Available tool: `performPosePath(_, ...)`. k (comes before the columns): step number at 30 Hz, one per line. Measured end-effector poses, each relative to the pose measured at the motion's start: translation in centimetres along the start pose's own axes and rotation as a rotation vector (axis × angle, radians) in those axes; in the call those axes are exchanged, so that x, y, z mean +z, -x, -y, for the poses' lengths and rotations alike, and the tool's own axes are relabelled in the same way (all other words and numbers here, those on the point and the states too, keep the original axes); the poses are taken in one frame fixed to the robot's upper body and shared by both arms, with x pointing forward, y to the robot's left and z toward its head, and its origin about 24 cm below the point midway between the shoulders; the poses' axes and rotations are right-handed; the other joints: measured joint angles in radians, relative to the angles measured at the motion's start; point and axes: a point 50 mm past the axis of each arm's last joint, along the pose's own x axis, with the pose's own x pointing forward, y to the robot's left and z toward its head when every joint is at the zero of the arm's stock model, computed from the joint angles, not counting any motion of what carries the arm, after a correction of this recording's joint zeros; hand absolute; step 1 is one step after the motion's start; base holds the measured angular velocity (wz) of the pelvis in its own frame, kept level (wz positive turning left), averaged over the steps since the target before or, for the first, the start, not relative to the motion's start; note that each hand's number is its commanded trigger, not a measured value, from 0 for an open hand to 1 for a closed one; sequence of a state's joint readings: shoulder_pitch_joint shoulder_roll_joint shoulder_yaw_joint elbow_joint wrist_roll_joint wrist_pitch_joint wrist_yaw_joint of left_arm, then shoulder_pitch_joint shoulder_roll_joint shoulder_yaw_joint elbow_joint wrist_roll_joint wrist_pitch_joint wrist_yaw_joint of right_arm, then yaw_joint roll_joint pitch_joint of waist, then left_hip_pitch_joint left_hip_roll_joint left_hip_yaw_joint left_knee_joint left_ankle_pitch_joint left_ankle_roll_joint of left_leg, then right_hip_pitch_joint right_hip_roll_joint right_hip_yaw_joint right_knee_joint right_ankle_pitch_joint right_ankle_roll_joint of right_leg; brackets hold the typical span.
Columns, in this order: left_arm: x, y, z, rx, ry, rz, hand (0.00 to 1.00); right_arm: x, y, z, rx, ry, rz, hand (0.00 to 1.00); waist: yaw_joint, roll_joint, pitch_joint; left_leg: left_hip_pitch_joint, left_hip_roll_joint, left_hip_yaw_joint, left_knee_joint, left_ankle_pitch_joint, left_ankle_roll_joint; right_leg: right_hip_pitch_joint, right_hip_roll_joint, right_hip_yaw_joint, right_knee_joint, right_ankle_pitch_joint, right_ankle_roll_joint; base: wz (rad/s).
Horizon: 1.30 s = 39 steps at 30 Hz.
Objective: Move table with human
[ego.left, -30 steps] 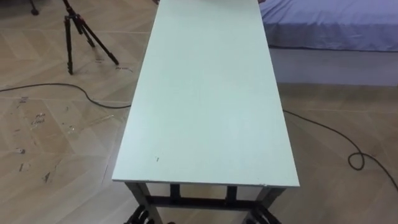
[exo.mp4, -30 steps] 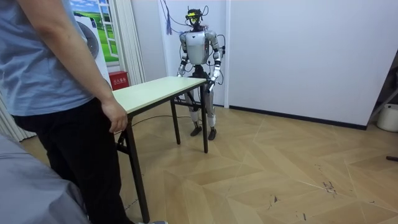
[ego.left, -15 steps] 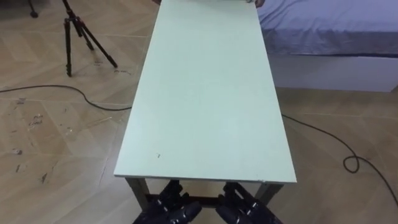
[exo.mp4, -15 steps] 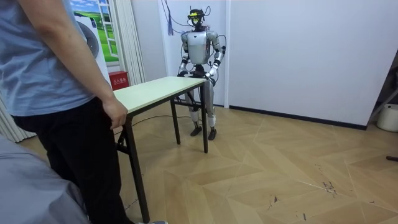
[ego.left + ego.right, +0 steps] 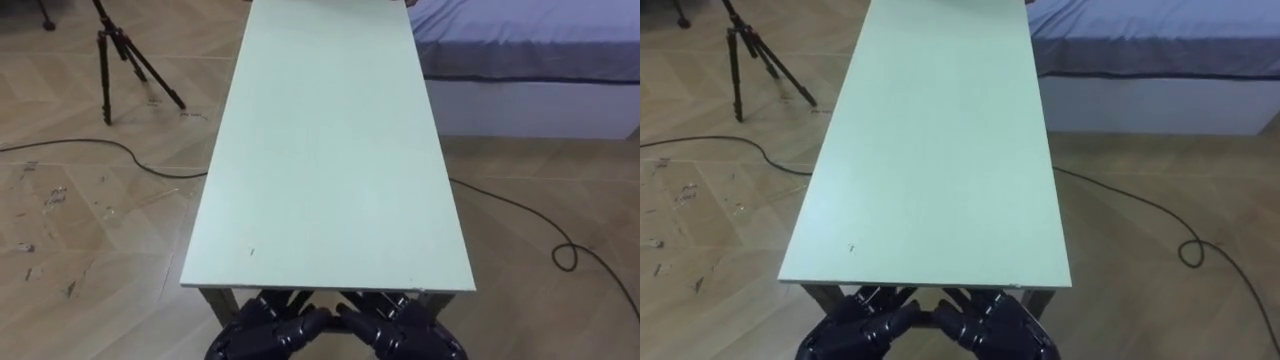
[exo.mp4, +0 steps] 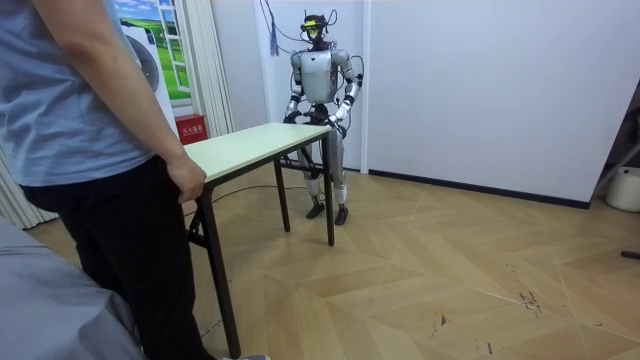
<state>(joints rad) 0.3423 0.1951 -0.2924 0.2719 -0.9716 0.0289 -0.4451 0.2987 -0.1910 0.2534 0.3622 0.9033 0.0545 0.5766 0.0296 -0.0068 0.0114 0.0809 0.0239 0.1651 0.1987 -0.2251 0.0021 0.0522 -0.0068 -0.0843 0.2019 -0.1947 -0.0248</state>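
The robot stood at one short end of a long pale-green table (image 5: 330,150). Its left hand (image 5: 262,328) and right hand (image 5: 400,330) were just below the near edge, fingers loosely spread and gripping nothing, while a person's hand (image 6: 186,185) held the far end. This looked like taking hold before the lift, so next the fingers would need to close under the edge. A tripod (image 5: 120,55) and floor cable (image 5: 100,145) on the left and a bed (image 5: 530,40) on the right narrowed the path.

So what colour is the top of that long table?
Pale green, unpatterned: the long table's flat top shows best in the left eye view.
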Motion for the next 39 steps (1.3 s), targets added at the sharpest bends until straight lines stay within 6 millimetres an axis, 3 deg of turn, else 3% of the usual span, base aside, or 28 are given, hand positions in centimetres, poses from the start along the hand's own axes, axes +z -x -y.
performPosePath(9, 0.8, -0.2, -0.4, 0.029, 0.085, 0.010, 0.00, -0.1, -0.4, -0.1, -0.021, -0.109, 0.015, 0.00, 0.007, -0.005, 0.0063, 0.019, 0.002, -0.001, 0.000, 0.000, 0.000, 0.016, 0.003, 0.000, 0.002, 0.000, -0.001, 0.00)
performPosePath(11, 1.3, -0.6, -0.6, 0.041, 0.156, 0.046, 0.00, 0.0, -0.5, -0.2, -0.026, -0.173, 0.035, 0.00, 0.007, -0.003, 0.0110, 0.019, 0.002, -0.003, 0.000, 0.000, 0.000, 0.014, 0.001, -0.001, 0.003, 0.000, -0.001, 0.00)
performPosePath(16, 2.5, -1.3, -1.7, 0.122, 0.368, 0.149, 0.00, 0.5, -1.3, -0.2, -0.050, -0.252, 0.059, 0.00, 0.011, 0.003, 0.0133, 0.020, 0.002, -0.001, 0.001, 0.000, 0.000, 0.014, 0.001, -0.004, 0.004, 0.000, -0.001, 0.00)
performPosePath(24, 2.0, -1.5, -2.8, 0.205, 0.484, 0.146, 0.00, 0.8, -1.8, -0.1, -0.094, -0.296, 0.062, 0.00, 0.014, 0.012, 0.0106, 0.039, 0.004, 0.003, -0.001, 0.000, 0.000, 0.020, 0.003, -0.001, 0.017, 0.001, -0.001, -0.07)
performPosePath(39, 1.6, -1.9, -2.5, 0.227, 0.591, 0.166, 0.00, 1.0, -2.3, -0.3, -0.134, -0.516, 0.161, 0.00, 0.013, 0.027, 0.0044, 0.054, 0.002, -0.002, -0.009, 0.000, 0.000, 0.032, 0.001, -0.005, 0.015, 0.000, -0.001, 0.00)
